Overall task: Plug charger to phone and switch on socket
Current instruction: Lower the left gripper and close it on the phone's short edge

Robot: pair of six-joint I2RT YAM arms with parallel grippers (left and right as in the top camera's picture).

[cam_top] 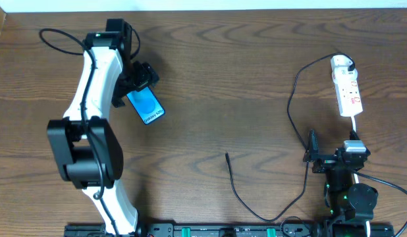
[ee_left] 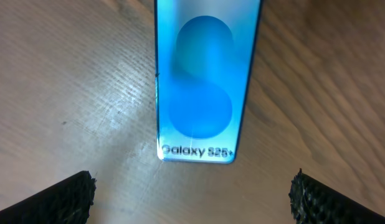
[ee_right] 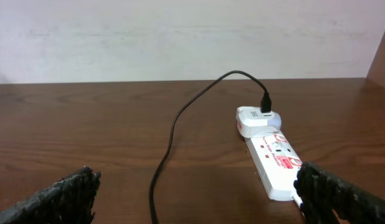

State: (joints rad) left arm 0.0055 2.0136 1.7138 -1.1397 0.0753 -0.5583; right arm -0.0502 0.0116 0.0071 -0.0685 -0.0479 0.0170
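The left tool (ee_left: 192,190), fingers apart, hovers by the phone (ee_left: 202,87) at ten o'clock; the right tool (ee_right: 195,190) (also apart) faces the socket (ee_right: 275,163).

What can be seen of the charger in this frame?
The charger is a thin black cable, rubbery-looking. One end is plugged into a white adapter sitting at the socket's far end. It arches up, then snakes across the table past the right pincer, looping back to a free tip lying on the wood. Nothing grips it.
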